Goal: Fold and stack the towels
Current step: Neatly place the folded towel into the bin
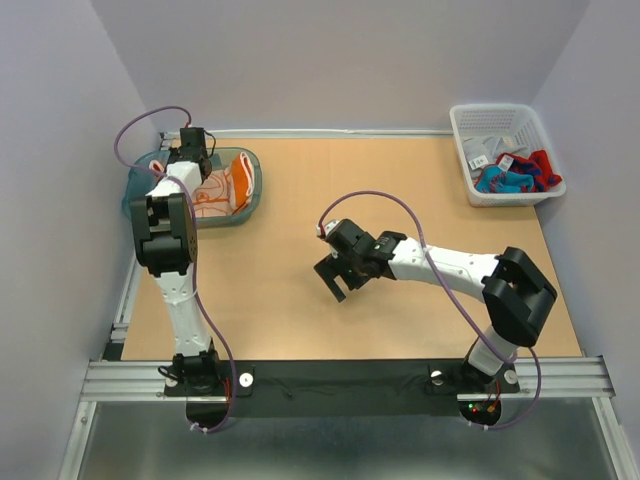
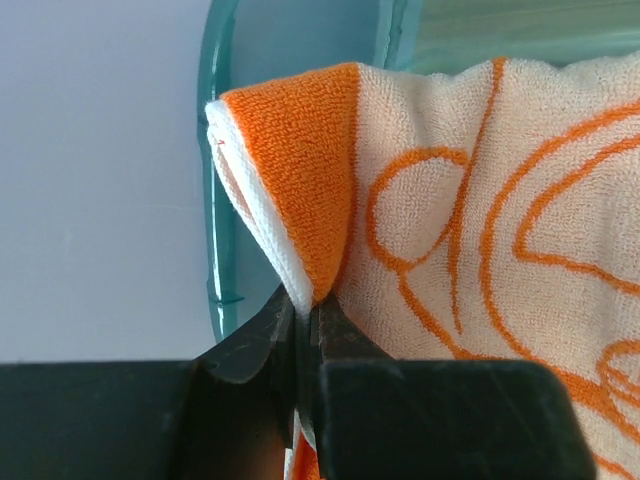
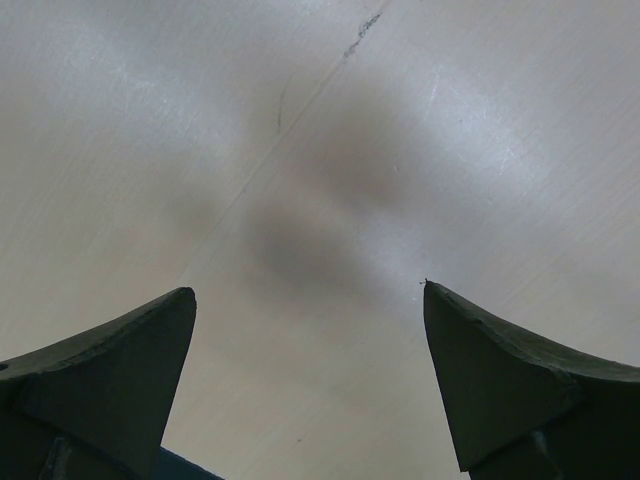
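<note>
Where the dark, tapered jaws of the left gripper (image 2: 300,308) meet, they pinch a folded edge of the orange towel (image 2: 480,240). It is looped terry cloth with a solid orange border and a cream face crossed by curving orange lines. The towel lies in the teal tray (image 2: 214,200), a translucent plastic dish with rounded corners at the far left of the table (image 1: 400,190), a smooth tan board. The right gripper (image 3: 308,290) hangs over the middle of the table, its two pointed fingers spread wide and gripping nothing. In the far right corner, a white mesh basket (image 1: 462,125) holds a crumpled red-and-blue towel (image 1: 520,178) and a pale grey towel (image 1: 487,152).
</note>
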Motion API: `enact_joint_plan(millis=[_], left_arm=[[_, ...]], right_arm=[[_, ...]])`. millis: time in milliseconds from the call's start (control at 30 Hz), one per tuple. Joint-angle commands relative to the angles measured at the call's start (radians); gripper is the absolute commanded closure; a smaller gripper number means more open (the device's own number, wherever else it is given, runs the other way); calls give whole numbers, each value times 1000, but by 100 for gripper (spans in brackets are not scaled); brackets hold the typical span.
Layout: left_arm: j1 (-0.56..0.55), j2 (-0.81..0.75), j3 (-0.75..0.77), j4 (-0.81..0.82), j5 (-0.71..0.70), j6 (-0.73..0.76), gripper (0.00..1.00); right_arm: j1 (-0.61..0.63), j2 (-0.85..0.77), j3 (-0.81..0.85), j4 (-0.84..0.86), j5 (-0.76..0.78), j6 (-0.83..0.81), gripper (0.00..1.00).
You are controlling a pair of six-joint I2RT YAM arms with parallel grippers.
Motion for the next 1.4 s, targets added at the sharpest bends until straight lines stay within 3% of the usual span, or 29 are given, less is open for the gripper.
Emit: enact_joint_plan(millis=[0,67,133,467,600,700,733,800,1000,1100,1367], left_arm=[[9,10,40,33,-58,3,94],[12,15,43,38,-66,-6,90],[15,16,53,38,-69,-16,74],[16,33,112,96,-67,16,76],[16,47,119,101,-69,15,71],[16,45,118,98,-70,0,45],[16,42,118,96,-69,-10,17],[16,33,129,89,-66,-29,4],[9,-22,216,-19,-28,-173,4],[-10,-97,205,-83,35,-299,10],[-99,-235,60,-201,356,-595,17]], right_arm=[[-4,14,56,-5,-10,-15,0],[-4,16,56,-5,-12,-15,0],[-4,17,56,-5,-13,-16,0],[-4,16,58,-8,-12,-15,0],[-4,19,58,-8,-13,-16,0],[-4,20,62,-8,-16,-18,0],[-4,23,64,-8,-15,-16,0],[-4,22,65,-9,-15,-16,0],[-6,2,62,-11,40,-8,0],[-6,-12,62,-11,104,2,0],[-96,-42,67,-11,229,77,2]])
